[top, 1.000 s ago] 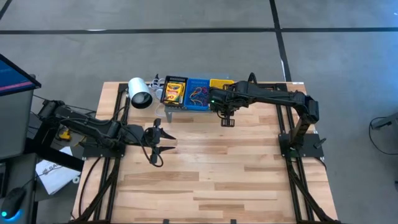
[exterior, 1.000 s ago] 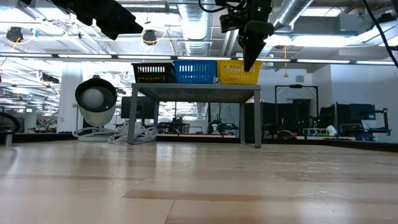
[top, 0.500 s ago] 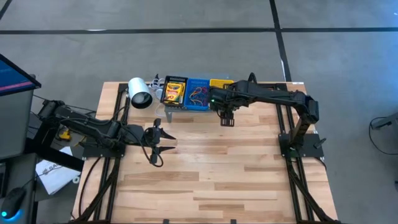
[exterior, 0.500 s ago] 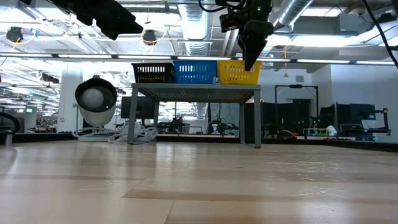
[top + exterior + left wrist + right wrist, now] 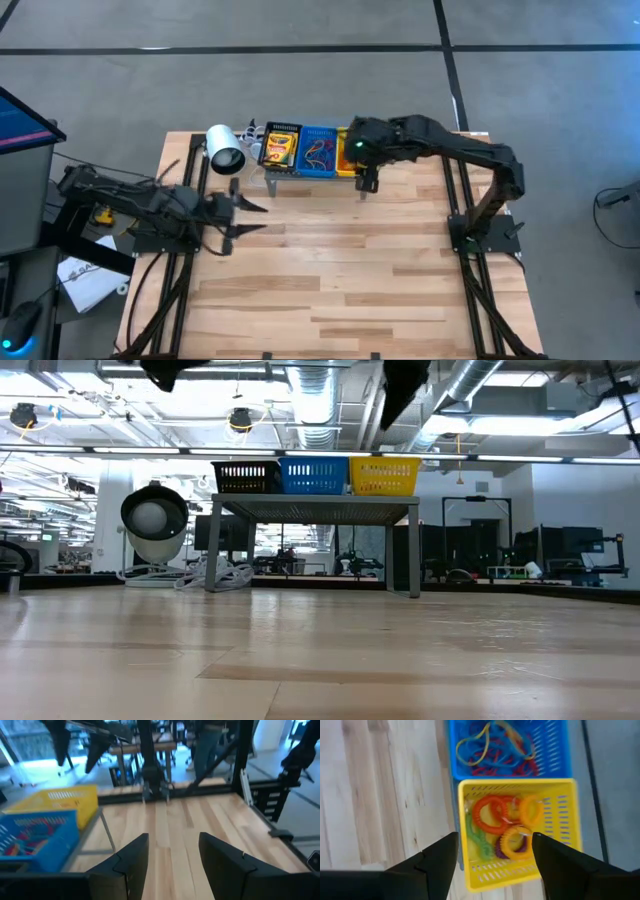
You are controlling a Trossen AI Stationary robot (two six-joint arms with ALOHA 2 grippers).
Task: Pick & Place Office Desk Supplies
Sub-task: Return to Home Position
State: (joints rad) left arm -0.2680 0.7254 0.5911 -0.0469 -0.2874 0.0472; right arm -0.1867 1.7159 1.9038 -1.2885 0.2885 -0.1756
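On the shelf point(image 5: 315, 506), black bin point(image 5: 283, 127) holds crayon packs point(image 5: 279, 150), blue bin point(image 5: 320, 129) bands point(image 5: 320, 153), yellow bin point(image 5: 517, 782) coiled rings point(image 5: 490, 815). Left gripper point(image 5: 250, 217) and right gripper point(image 5: 366, 185) both hang released.

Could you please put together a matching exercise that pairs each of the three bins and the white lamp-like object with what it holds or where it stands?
Things:
1. black bin
2. blue bin
3. yellow bin
4. white lamp-like object

Contents or place:
a. holds coiled rings
b. holds yellow-and-green crayon packs
c. stands on the table beside the shelf, on the left arm's side
d. holds thin band loops

Pairs: 1-b, 2-d, 3-a, 4-c.
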